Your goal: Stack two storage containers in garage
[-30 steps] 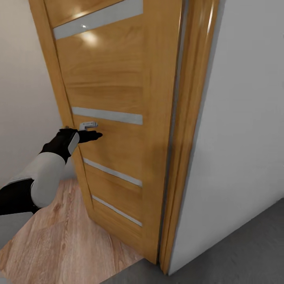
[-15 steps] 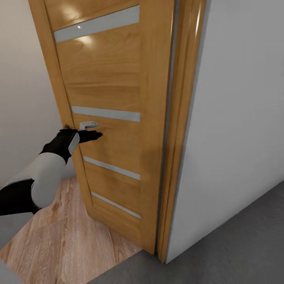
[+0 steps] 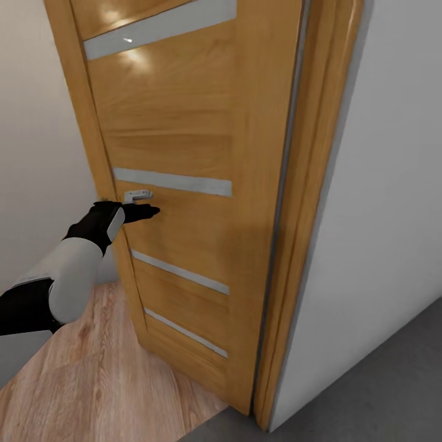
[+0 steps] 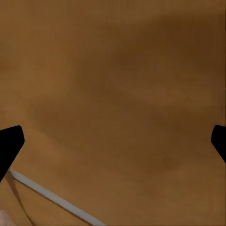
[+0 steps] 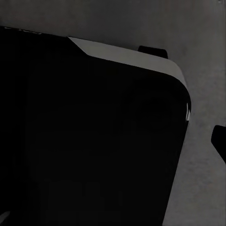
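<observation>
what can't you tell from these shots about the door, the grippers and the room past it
- Beyond the door: in the head view the wooden panel and white wall block whatever lies behind.
- Left gripper contact: its tips sit beside the handle; touch cannot be judged. In the left wrist view the fingertips are cut off at the edges.
- Right gripper: the right wrist view is mostly covered by a dark robot body, so its state is unclear.

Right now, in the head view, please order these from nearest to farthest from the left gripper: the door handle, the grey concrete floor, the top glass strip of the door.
1. Door handle: just above the left gripper.
2. Top glass strip: high on the door.
3. Grey concrete floor: far lower right, past the doorframe.
</observation>
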### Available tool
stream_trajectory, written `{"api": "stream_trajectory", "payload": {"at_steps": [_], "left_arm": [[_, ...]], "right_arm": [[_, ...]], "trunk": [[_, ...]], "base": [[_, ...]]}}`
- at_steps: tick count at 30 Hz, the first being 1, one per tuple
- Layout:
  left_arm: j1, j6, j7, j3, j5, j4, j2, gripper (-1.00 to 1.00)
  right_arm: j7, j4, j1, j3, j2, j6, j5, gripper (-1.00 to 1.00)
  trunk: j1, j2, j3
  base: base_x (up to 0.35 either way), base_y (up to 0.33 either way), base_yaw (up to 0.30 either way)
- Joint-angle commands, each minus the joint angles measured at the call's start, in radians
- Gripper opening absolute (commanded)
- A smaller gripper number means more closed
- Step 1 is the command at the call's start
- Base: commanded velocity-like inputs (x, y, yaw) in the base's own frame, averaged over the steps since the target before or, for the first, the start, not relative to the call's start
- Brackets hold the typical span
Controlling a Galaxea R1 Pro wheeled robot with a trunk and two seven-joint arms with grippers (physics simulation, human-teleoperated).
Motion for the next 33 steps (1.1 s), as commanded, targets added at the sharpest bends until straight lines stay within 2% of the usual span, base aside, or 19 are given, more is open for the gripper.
{"api": "stream_trajectory", "payload": {"at_steps": [1,5,11,22,33], "left_arm": [[0.0,0.004,-0.008,0.009,-0.018,-0.002,-0.001,1.0],[0.0,0.004,-0.007,0.008,-0.018,-0.001,-0.003,1.0],[0.0,0.003,-0.007,-0.007,-0.016,-0.003,-0.006,1.0],[0.001,-0.003,-0.013,-0.019,-0.014,-0.012,-0.006,1.0],[0.001,-0.005,-0.014,-0.02,-0.014,-0.012,-0.002,1.0]], "right_arm": [[-0.001,0.0,-0.001,0.005,0.0,0.0,0.001,1.0],[-0.001,0.0,-0.001,0.005,-0.001,0.0,0.001,1.0],[-0.001,0.0,-0.001,0.005,-0.002,0.0,0.001,1.0],[-0.001,-0.001,-0.001,0.005,-0.001,0.0,0.001,1.0],[-0.001,-0.001,-0.001,0.005,0.0,0.0,0.001,1.0]], "trunk": [[0.003,0.0,-0.001],[0.003,0.0,-0.001],[0.003,0.0,-0.001],[0.003,0.0,-0.001],[0.003,0.0,-0.001]], "base": [[0.297,0.16,0.0],[0.315,0.072,0.0],[0.146,-0.162,-0.003],[-0.196,-0.082,-0.155],[-0.134,0.023,-0.027]]}}
